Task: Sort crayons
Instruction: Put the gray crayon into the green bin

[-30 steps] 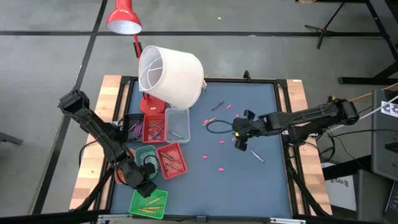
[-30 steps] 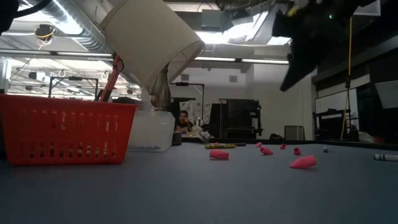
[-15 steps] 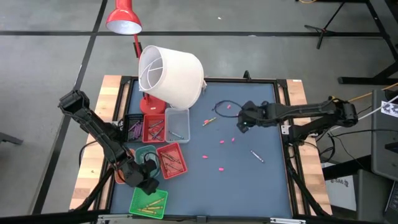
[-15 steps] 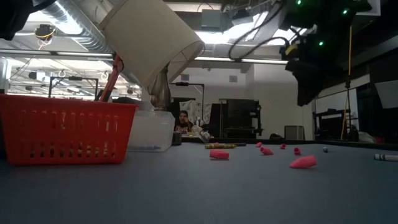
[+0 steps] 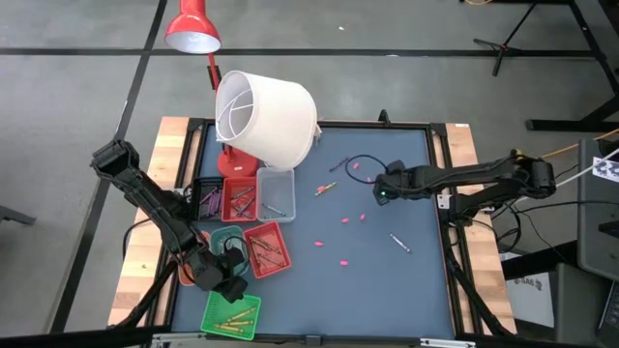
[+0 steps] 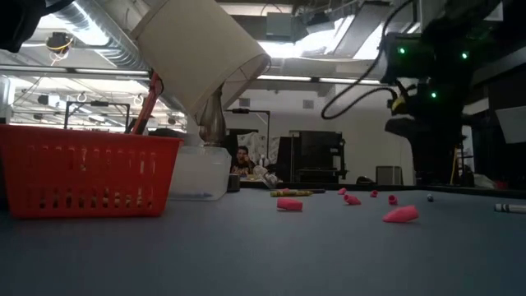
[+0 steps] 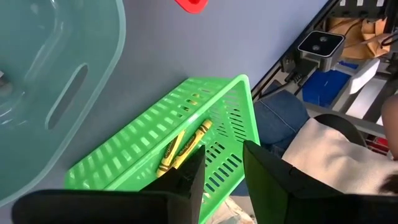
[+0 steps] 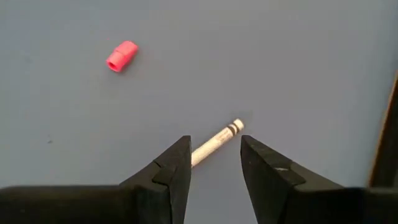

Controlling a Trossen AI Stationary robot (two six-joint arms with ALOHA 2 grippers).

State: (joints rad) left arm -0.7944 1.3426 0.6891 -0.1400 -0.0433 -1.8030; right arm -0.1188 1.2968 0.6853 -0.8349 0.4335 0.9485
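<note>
My right gripper [image 8: 214,142] is open and points steeply down at the blue table, right of centre [image 5: 381,193]. A whitish crayon [image 8: 216,143] lies flat on the table between its fingers and below them; no touch shows. My left gripper [image 7: 222,152] is open over the green tray [image 7: 155,162] at the near left [image 5: 232,288]. Yellow crayons [image 7: 184,145] lie in that tray. Loose crayons lie on the table: a grey one [image 5: 399,242], a dark one [image 5: 324,188] and a yellow one [image 5: 338,164].
Trays with sorted crayons stand at the left: dark [image 5: 208,201], red [image 5: 240,200], clear [image 5: 276,193], red [image 5: 268,246], teal [image 5: 224,238]. A tipped white lampshade [image 5: 266,111] overhangs the far left. Pink stubs [image 5: 345,220] are scattered mid-table; one [image 8: 121,56] lies near the right gripper.
My right gripper has moved from mid-table toward the far edge and a little to the right, has sunk toward the table and has rolled about its own axis. Its cable loop has swung with it. The crayons and trays lie as before.
</note>
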